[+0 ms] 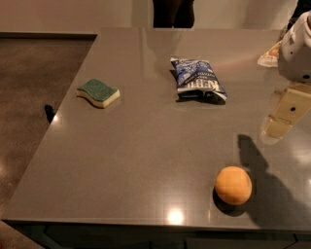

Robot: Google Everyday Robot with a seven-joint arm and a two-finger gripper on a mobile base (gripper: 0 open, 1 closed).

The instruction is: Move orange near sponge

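The orange sits on the grey table near the front right, casting a dark shadow just below it. The sponge, dark green on top with a pale yellow body, lies at the left side of the table near its left edge. My gripper hangs at the right edge of the view, above the table, up and to the right of the orange and apart from it. It holds nothing that I can see. The white arm rises above it.
A blue-and-white snack bag lies at the middle back of the table. A pale object lies at the far right behind the arm. The table's left edge drops to a dark floor. Dark legs stand beyond the far edge.
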